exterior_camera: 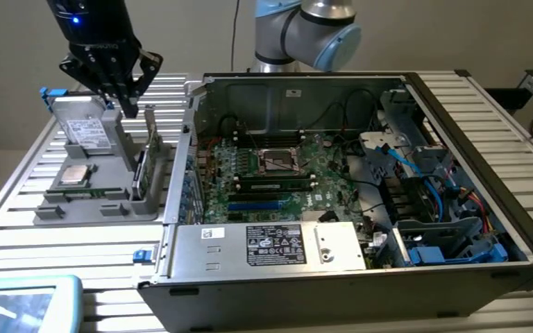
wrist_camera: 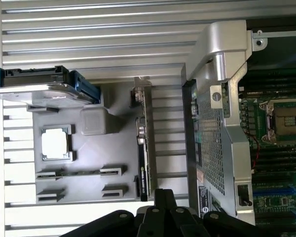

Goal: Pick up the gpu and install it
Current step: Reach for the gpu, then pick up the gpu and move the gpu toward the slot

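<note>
Hovering closed tool (exterior_camera: 128, 105) near top edge of gpu (exterior_camera: 149, 147)

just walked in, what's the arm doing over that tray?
The arm's claw, shut and holding nothing, hangs over the grey parts tray beside the open PC case. The gpu stands on edge in its tray slot, not yet picked up, and is the part nearest the claw. The hard drive sits alongside.

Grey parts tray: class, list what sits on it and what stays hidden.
On the tray sit a hard drive, a processor chip and a memory stick; the gpu stands on edge. The drive hides the tray beneath it.
</note>
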Tool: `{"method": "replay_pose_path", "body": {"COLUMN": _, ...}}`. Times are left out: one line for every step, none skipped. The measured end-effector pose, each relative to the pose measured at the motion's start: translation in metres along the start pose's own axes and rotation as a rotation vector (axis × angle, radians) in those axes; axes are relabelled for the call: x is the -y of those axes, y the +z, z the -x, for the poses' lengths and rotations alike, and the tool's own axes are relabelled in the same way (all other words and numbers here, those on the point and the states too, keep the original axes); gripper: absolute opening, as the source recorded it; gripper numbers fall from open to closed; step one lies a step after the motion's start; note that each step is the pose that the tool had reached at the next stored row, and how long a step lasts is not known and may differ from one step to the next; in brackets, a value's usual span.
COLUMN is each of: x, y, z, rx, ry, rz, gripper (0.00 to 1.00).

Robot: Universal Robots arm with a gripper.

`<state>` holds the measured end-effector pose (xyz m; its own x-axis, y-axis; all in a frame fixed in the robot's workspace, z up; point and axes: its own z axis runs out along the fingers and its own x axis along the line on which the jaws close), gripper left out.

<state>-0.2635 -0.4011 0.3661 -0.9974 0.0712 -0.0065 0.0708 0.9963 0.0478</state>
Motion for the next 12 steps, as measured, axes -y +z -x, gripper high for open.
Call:
{"method": "replay_pose_path", "body": {"x": 0.0, "y": 0.0, "z": 0.0, "rx": 0.0, "ry": 0.0, "rz": 0.0, "gripper": 0.11}}
{"method": "replay_pose_path", "body": {"x": 0.0, "y": 0.0001, "z": 0.0, "rx": 0.0001, "ry": 0.0, "rz": 0.0001, "gripper": 0.11}}
{"method": "replay_pose_path", "body": {"x": 0.0, "y": 0.0001, "z": 0.0, "rx": 0.0, "ry": 0.0, "rz": 0.0, "gripper": 0.11}}
{"method": "replay_pose_path", "body": {"x": 0.0, "y": 0.0001, "z": 0.0, "rx": 0.0, "ry": 0.0, "rz": 0.0, "gripper": 0.11}}
{"method": "replay_pose_path", "body": {"x": 0.0, "y": 0.0001, "z": 0.0, "rx": 0.0, "ry": 0.0, "rz": 0.0, "gripper": 0.11}}
{"method": "replay_pose_path", "body": {"x": 0.0, "y": 0.0001, "z": 0.0, "rx": 0.0, "ry": 0.0, "rz": 0.0, "gripper": 0.11}}
{"method": "replay_pose_path", "body": {"x": 0.0, "y": 0.0001, "z": 0.0, "rx": 0.0, "ry": 0.0, "rz": 0.0001, "gripper": 0.11}}
{"method": "replay_pose_path", "body": {"x": 0.0, "y": 0.0001, "z": 0.0, "rx": 0.0, "ry": 0.0, "rz": 0.0, "gripper": 0.11}}
{"method": "replay_pose_path", "body": {"x": 0.0, "y": 0.0001, "z": 0.0, "rx": 0.0, "ry": 0.0, "rz": 0.0001, "gripper": 0.11}}
{"method": "replay_pose_path", "body": {"x": 0.0, "y": 0.0001, "z": 0.0, "rx": 0.0, "ry": 0.0, "rz": 0.0, "gripper": 0.11}}
{"method": "replay_pose_path", "body": {"x": 0.0, "y": 0.0001, "z": 0.0, "rx": 0.0001, "ry": 0.0, "rz": 0.0001, "gripper": 0.11}}
{"method": "replay_pose_path", "body": {"x": 0.0, "y": 0.0001, "z": 0.0, "rx": 0.0, "ry": 0.0, "rz": 0.0, "gripper": 0.12}}
